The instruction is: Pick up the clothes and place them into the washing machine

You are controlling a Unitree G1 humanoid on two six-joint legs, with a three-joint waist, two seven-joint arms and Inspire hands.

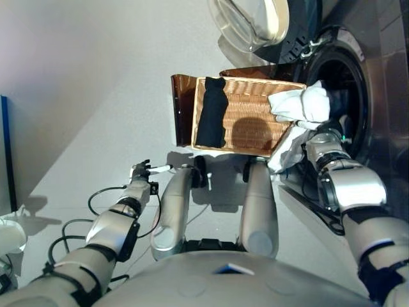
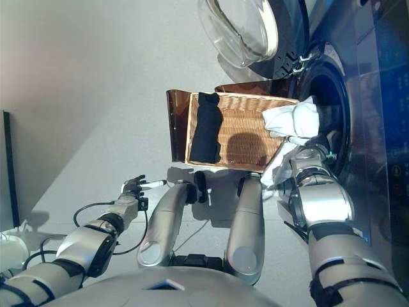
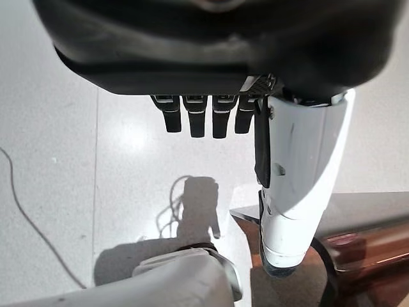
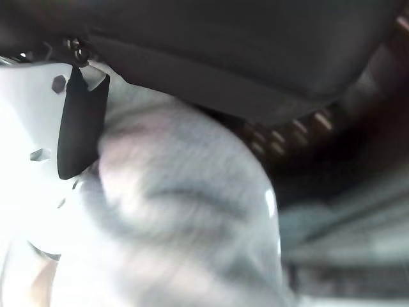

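Observation:
The wicker basket point(image 1: 255, 125) rests on the low dark brown box point(image 1: 182, 105) beside the washing machine point(image 1: 367, 70). A black garment point(image 1: 212, 116) lies along the basket's left side. My right hand point(image 1: 327, 136) is at the basket's right edge, just in front of the round drum opening point(image 1: 342, 89). It is shut on a bunched white cloth point(image 1: 299, 105), which hangs down past the wrist. In the right wrist view the cloth point(image 4: 185, 211) lies against the white-covered thumb point(image 4: 32, 121). My left hand point(image 1: 142, 171) hangs low over the floor, open and empty.
The machine's round door point(image 1: 252, 22) stands open above the basket. A dark panel point(image 1: 6, 147) stands at the far left, with a white object point(image 1: 9, 233) on the floor below it. Pale floor point(image 1: 83, 96) stretches left of the box.

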